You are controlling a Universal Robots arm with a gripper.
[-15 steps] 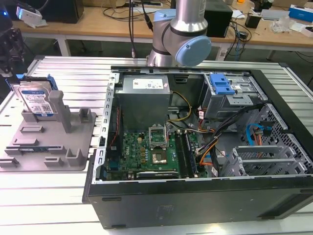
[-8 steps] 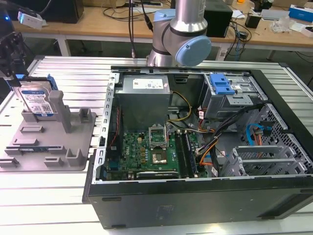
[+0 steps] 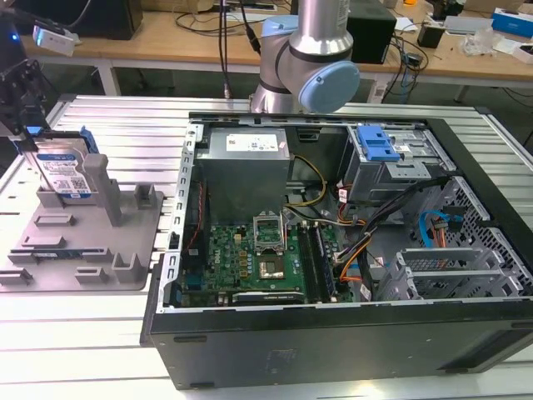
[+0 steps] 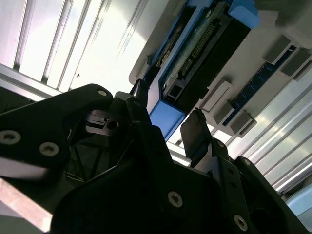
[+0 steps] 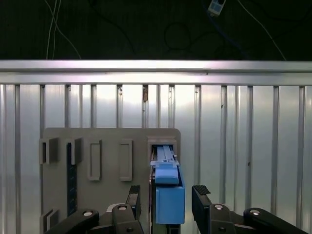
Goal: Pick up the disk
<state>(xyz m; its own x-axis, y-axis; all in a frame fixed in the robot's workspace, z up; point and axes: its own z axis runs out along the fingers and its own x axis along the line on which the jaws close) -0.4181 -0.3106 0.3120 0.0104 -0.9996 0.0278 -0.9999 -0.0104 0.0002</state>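
Narrowly, the tool (image 5: 167, 191) straddles the upright disk (image 5: 169, 207), gaps either side.

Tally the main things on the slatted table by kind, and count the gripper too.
disk: 1
holder tray: 1
computer case: 1
gripper: 1
Total: 4

The disk (image 3: 62, 171) stands on edge in the holder tray (image 3: 125, 250), which lies on the slatted table (image 3: 83, 333) at the exterior view's left of the computer case (image 3: 333, 350), with the gripper (image 5: 167, 195) astride the disk, not touching it
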